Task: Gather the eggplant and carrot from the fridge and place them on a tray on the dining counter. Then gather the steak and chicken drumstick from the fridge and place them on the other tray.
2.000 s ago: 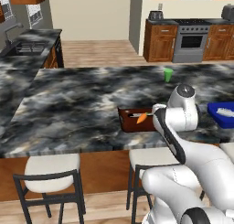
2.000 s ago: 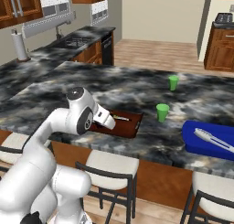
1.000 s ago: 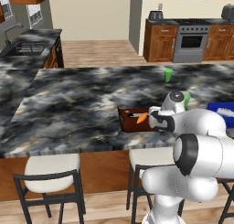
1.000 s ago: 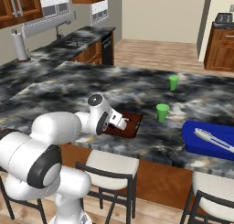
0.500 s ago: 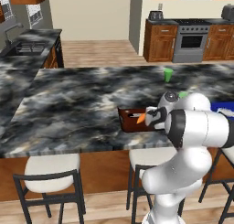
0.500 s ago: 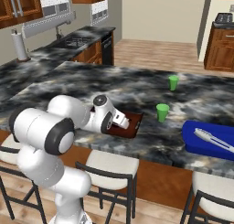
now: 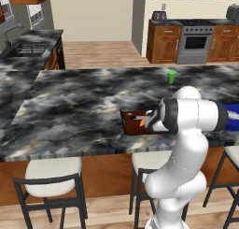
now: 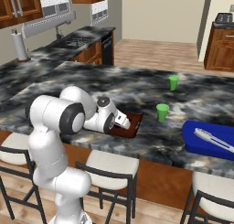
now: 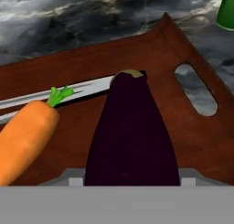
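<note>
In the hand view the dark purple eggplant (image 9: 132, 136) lies lengthwise just over the wooden tray (image 9: 192, 141) and runs down between my gripper's jaws, which are shut on it. The orange carrot (image 9: 25, 136) with its green tip rests on the tray to the eggplant's left. From the left base view my gripper (image 7: 150, 120) sits low at the tray (image 7: 128, 123) beside the carrot (image 7: 141, 122), on the dining counter (image 7: 84, 102). The right base view has the gripper (image 8: 123, 121) over the tray (image 8: 132, 125). The other tray (image 8: 205, 143), bright blue, lies further right. The fridge is out of view.
A silver utensil (image 9: 87, 88) lies across the wooden tray behind the carrot. Two green cups (image 8: 162, 112) (image 8: 173, 82) stand on the counter beyond the tray. Metal tongs (image 8: 215, 140) rest in the blue tray. Stools (image 7: 51, 176) line the counter's near side.
The arm's upper links have swung round and folded in close above the tray, while the hand has stayed low at the wooden tray with the eggplant still gripped.
</note>
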